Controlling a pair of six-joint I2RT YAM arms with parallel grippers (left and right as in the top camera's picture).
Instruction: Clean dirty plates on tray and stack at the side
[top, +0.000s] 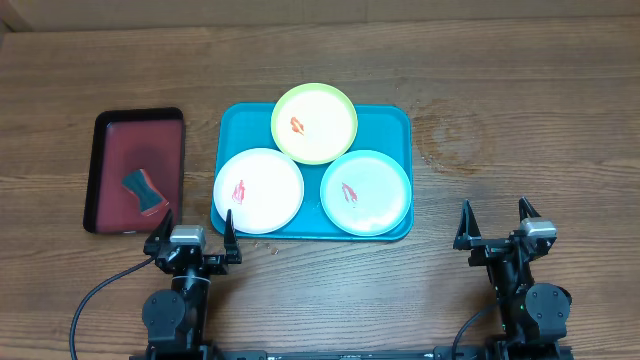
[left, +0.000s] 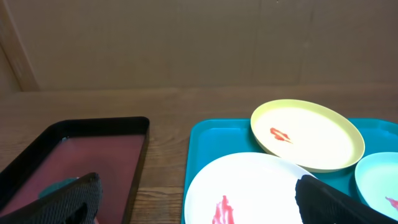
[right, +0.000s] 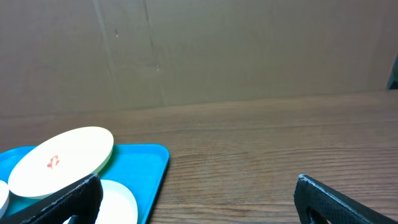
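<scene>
**A:** Plates first: where are yours?

**B:** All three lie on the turquoise tray (top: 392, 120), mid-table. You have the yellow-green plate (top: 314, 123) at the back, reaching past the tray's far rim, the white plate (top: 258, 190) near left and the pale mint plate (top: 365, 192) near right. Each carries a small red smear (top: 298, 125).

**A:** And your surface?

**B:** You work on a brown wood-grain table (top: 520, 110). A plain brown board wall (left: 199, 43) closes the far side. Left of the turquoise tray, apart from it, sits a dark-red tray (top: 120, 140) with a black rim, a small dark object (top: 146, 192) inside.

**A:** Your pincers?

**B:** Your left gripper (top: 196, 217) and right gripper (top: 495, 206) both stand spread wide, holding nothing, at the near edge.
</scene>
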